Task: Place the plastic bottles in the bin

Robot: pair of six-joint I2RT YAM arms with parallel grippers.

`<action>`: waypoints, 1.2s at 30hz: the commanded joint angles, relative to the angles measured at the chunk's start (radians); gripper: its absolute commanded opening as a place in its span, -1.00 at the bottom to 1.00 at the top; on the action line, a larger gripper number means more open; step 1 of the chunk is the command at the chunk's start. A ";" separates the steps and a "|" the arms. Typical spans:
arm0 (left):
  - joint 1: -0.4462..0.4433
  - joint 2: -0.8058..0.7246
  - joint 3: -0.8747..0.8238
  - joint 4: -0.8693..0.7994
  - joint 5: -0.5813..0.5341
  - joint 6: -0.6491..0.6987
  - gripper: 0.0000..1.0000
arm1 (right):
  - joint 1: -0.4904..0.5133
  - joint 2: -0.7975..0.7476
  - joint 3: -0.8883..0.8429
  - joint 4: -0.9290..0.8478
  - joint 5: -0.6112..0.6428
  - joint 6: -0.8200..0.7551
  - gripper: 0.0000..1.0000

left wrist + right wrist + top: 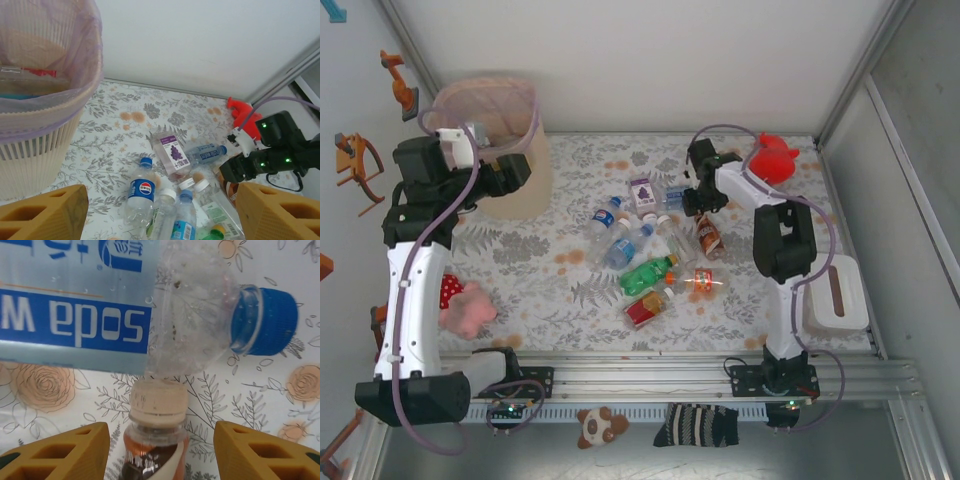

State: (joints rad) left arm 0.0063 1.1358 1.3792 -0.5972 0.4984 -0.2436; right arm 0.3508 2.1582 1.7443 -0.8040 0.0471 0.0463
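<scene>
Several plastic bottles lie heaped mid-table, clear with blue labels, green, and red or orange ones. My right gripper is lowered over a brown-labelled bottle. In the right wrist view its beige-capped neck lies between my yellow fingers, with a gap on each side; a clear soda-water bottle lies just beyond it. My left gripper hangs open and empty beside the bin. The left wrist view shows the bag-lined bin and a blue-labelled bottle far below.
A red plush toy sits at the back right, a pink one at the front left beside my left arm. A white box stands at the right edge. Walls close in the back and both sides.
</scene>
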 commanded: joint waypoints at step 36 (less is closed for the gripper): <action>-0.128 -0.146 -0.169 0.354 0.065 -0.114 0.52 | -0.007 -0.402 -0.124 0.069 -0.105 0.034 -0.38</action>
State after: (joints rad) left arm -0.0933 1.0050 1.2247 -0.3489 0.5327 -0.3370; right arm 0.3500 1.8256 1.6455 -0.7650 0.0067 0.0486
